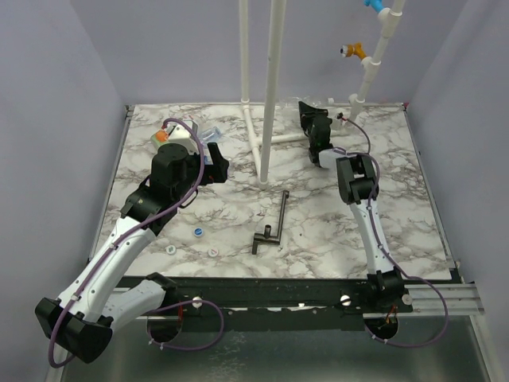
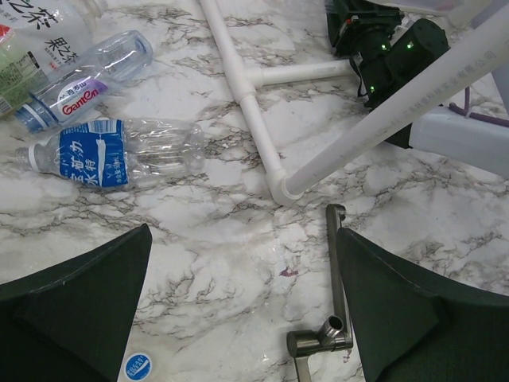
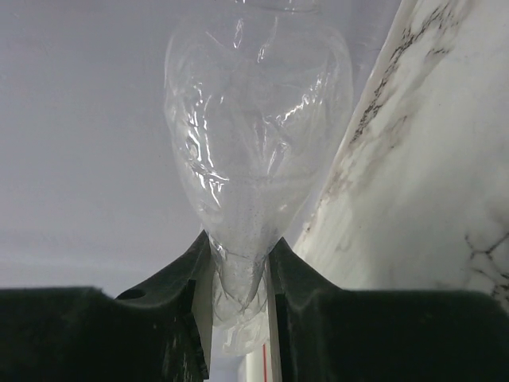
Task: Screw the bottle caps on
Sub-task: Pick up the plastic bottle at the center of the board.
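Right tool (image 3: 238,247) clamps the clear bottle (image 3: 254,119) by its squeezed-in body, right of the white pipe (image 1: 270,87). I judge the wall thin, light and crushable, and I hold the soft body. Left tool (image 2: 242,239) is released.

Two white-and-black arms rise from a black rail

Beyond the rail (image 1: 278,290), the left arm (image 1: 119,251) and right arm (image 1: 371,231) have smooth white links between bulky black joint housings. Purple cables (image 1: 181,121) run along them and loop below the rail, which carries two round silver fittings (image 1: 344,299). The left fingers (image 2: 71,310) are broad dark wedges. The right fingers (image 3: 159,326) are black with pale inner faces. Green lights (image 2: 410,45) dot the right arm's black housing.
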Robot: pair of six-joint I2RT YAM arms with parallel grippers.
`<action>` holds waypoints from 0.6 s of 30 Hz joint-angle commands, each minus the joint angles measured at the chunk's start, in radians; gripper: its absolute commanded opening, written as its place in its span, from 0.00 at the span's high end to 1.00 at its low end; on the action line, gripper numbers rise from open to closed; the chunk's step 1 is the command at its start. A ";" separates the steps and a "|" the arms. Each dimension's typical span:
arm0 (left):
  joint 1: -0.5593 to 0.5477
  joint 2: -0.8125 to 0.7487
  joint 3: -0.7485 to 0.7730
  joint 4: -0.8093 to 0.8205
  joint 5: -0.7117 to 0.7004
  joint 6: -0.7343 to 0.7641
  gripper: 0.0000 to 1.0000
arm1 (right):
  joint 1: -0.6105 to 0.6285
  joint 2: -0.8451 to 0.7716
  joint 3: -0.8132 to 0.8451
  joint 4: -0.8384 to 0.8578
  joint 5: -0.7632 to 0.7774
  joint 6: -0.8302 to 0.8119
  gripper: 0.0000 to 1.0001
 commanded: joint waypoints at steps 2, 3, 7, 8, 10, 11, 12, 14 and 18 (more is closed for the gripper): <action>0.004 -0.021 0.002 -0.012 -0.009 0.005 0.01 | 0.019 -0.073 -0.126 0.049 -0.067 -0.193 1.00; 0.003 -0.022 0.000 -0.010 -0.009 0.005 0.01 | 0.023 -0.087 -0.144 0.066 -0.084 -0.212 1.00; 0.003 -0.025 -0.007 -0.007 -0.008 0.011 0.01 | 0.033 -0.166 -0.227 0.106 -0.155 -0.292 1.00; 0.004 -0.024 -0.007 -0.008 -0.007 0.014 0.01 | 0.034 -0.186 -0.247 0.106 -0.177 -0.311 1.00; 0.004 -0.026 -0.012 -0.005 -0.006 0.015 0.01 | 0.041 -0.235 -0.296 0.101 -0.200 -0.350 1.00; 0.005 -0.025 -0.013 -0.005 -0.005 0.016 0.01 | 0.045 -0.263 -0.329 0.105 -0.210 -0.377 1.00; 0.004 -0.027 -0.015 -0.005 -0.004 0.017 0.01 | 0.049 -0.285 -0.355 0.109 -0.213 -0.398 1.00; 0.005 -0.024 -0.020 -0.003 -0.001 0.017 0.01 | 0.057 -0.330 -0.399 0.095 -0.235 -0.452 1.00; 0.005 -0.021 -0.027 0.004 0.010 0.021 0.01 | 0.061 -0.382 -0.461 0.081 -0.293 -0.516 1.00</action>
